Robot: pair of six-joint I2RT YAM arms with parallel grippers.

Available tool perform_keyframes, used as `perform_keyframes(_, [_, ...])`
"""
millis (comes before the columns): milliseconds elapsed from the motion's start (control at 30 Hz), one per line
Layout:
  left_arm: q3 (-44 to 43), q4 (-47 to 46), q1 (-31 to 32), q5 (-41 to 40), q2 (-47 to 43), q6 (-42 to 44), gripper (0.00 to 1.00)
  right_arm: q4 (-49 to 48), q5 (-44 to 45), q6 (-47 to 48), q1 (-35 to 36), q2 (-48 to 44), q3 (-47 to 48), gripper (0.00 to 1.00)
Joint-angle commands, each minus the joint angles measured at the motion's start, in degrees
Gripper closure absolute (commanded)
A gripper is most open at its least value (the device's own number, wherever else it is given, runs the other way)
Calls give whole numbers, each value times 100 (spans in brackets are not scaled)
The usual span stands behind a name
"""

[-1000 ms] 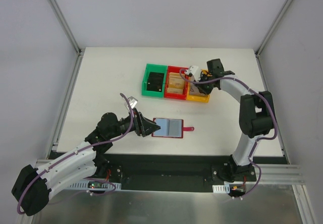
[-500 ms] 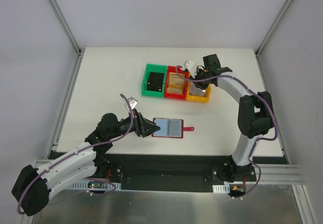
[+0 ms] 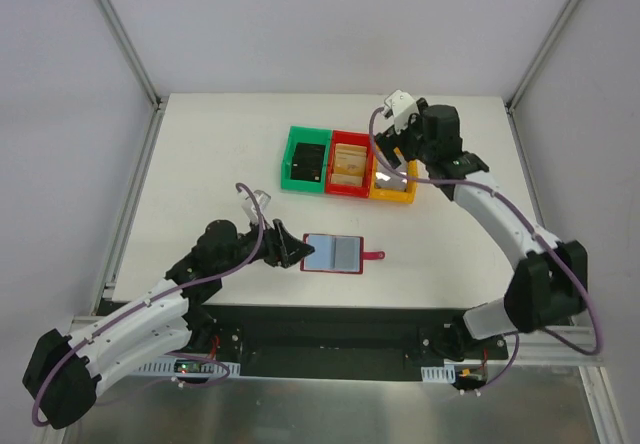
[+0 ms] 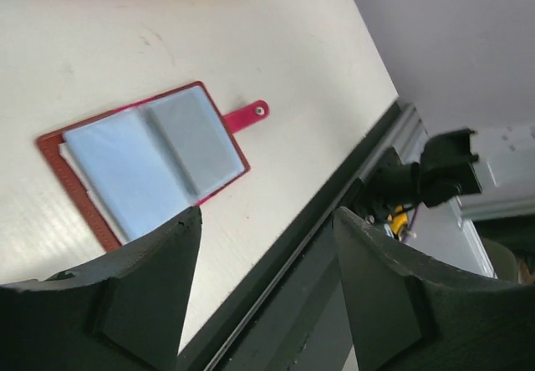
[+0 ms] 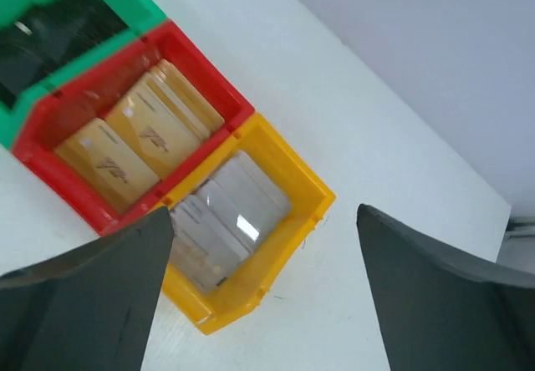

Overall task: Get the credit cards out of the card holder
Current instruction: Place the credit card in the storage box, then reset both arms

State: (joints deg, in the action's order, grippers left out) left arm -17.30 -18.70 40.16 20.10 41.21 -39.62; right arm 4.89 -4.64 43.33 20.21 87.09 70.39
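Note:
The card holder (image 3: 333, 253) lies open and flat on the white table, dark red with two grey-blue panels and a strap tab (image 3: 375, 256) pointing right. In the left wrist view the card holder (image 4: 150, 158) sits just beyond my fingers. My left gripper (image 3: 288, 247) hovers at its left edge, open and empty (image 4: 267, 212). My right gripper (image 3: 398, 156) hangs open and empty above the yellow bin (image 3: 405, 196), which holds silver cards (image 5: 226, 216). Its jaws stand wide apart (image 5: 266, 212).
Three small bins stand in a row at the back. The green bin (image 3: 293, 159) holds dark cards, the red bin (image 3: 334, 164) holds gold cards (image 5: 138, 137), and the yellow bin (image 5: 276, 262) is on the right. The table's near edge (image 4: 334, 195) runs close to the card holder.
My right gripper has opened wide and risen above the yellow bin, its arm swinging out to the right. My left gripper has opened a little wider beside the card holder.

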Motion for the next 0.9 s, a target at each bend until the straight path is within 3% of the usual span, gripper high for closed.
perform_keyframes(0, [-572,1034,1,-1129,-192,121,32,-848,297,-773,588,-1323,-998,4])
perform_keyframes(200, [-1170,2386,-429,-1790,-148,33,27,-1052,664,-1721,1309,-2950,-2686,4])
perform_keyframes(267, [-1302,2905,-876,-1930,-210,-116,25,-806,833,-2064,1573,-3521,-3073,4])
perform_keyframes(400, [-1285,3179,-2220,-1273,-246,-309,15,-515,1412,-2880,2004,-4531,-3690,4])
perform_keyframes(467, [-1433,3380,-2591,-1244,-18,-467,14,-7,1860,-3285,2049,-4980,-3804,4])
perform_keyframes(633, [-2451,4338,-2619,-2175,852,-504,13,890,2319,-3454,2040,-5623,-3717,4])
perform_keyframes(767, [-2743,4427,-2619,-2168,898,-275,16,1391,2328,-3665,2040,-5712,-3506,4])
perform_keyframes(867, [-2726,4410,-2619,-2107,748,-161,19,1655,1829,-3875,2040,-5642,-3278,4])
